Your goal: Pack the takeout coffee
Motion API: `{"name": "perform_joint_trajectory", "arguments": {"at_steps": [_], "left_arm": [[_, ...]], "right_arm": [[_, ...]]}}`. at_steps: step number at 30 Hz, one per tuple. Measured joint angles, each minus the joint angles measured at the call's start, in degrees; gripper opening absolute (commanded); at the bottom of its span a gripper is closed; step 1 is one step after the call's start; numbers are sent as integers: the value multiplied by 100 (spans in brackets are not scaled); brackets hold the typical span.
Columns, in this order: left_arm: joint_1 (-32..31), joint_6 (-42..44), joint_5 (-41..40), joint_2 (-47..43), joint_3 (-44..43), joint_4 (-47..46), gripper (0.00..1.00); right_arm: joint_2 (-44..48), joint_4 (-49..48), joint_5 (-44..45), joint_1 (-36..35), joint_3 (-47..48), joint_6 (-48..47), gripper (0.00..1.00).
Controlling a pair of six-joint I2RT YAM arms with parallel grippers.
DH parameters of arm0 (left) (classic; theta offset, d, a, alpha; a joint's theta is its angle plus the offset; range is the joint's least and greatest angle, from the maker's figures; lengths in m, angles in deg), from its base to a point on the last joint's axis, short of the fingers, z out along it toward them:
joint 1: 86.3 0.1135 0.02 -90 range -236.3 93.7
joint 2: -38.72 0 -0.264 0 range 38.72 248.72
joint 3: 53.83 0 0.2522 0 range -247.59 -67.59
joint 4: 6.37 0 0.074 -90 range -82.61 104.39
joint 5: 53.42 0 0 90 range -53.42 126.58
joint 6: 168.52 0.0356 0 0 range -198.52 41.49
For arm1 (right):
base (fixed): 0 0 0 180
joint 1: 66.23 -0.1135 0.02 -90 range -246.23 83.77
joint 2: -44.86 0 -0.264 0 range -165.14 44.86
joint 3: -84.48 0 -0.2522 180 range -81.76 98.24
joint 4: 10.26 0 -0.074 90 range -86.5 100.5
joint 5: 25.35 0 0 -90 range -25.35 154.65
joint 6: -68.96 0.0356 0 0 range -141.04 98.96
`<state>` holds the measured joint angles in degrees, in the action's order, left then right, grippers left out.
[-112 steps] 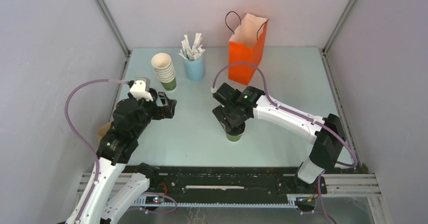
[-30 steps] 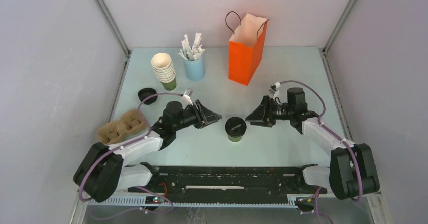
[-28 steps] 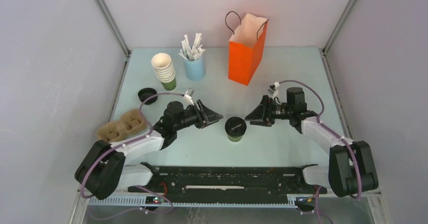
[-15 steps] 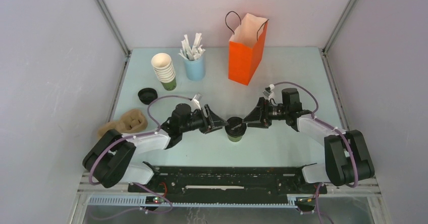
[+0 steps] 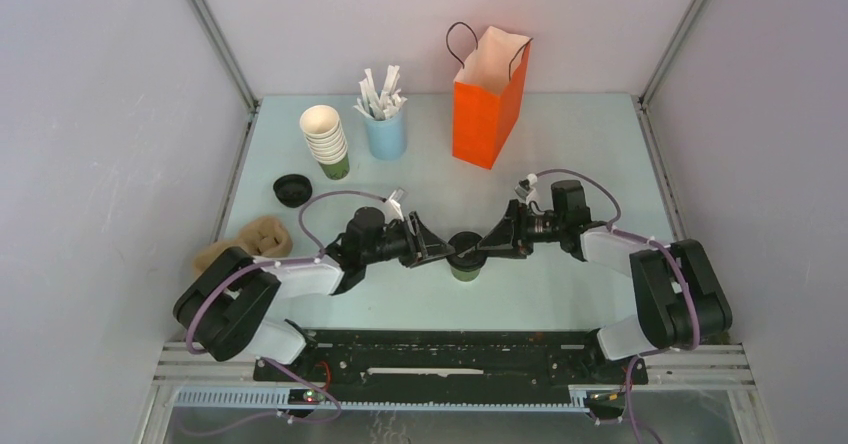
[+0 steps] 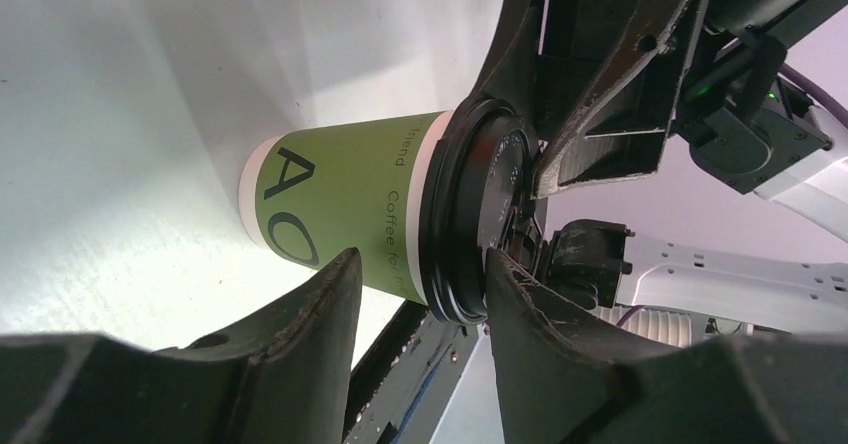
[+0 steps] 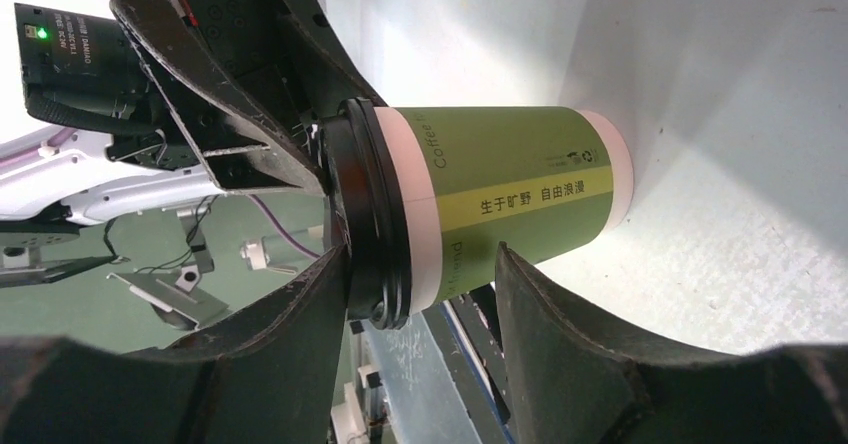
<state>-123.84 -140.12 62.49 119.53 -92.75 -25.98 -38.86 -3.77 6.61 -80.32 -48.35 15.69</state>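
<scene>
Plainly, with the takeout coffee (image 5: pixel 466 256) upright on the tabletop (image 5: pixel 560 164) and the left claw (image 5: pixel 438 252) and right claw (image 5: pixel 489 245) both partly shut, tips at its black lid (image 6: pixel 470 224) from opposite sides, one uneven shove could tip it or pop the lid.

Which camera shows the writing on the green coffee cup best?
The right wrist camera. It shows the green cup side-on, from black lid to base, with its printed lines clear. The left wrist camera shows only part of the side, with large letters. The top camera sees mostly the lid, small.
</scene>
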Motion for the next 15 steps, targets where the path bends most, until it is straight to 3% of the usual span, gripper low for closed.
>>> {"name": "perform_joint_trajectory", "arguments": {"at_steps": [9, 15], "left_arm": [[-127, 0, -201, 57, 11, -208, 51], [-151, 37, -326, 2, 9, -116, 51]], "right_arm": [[-315, -1512, -446, 225, -717, 717, 62], [-348, -1762, -448, 256, -745, 935, 79]]}}
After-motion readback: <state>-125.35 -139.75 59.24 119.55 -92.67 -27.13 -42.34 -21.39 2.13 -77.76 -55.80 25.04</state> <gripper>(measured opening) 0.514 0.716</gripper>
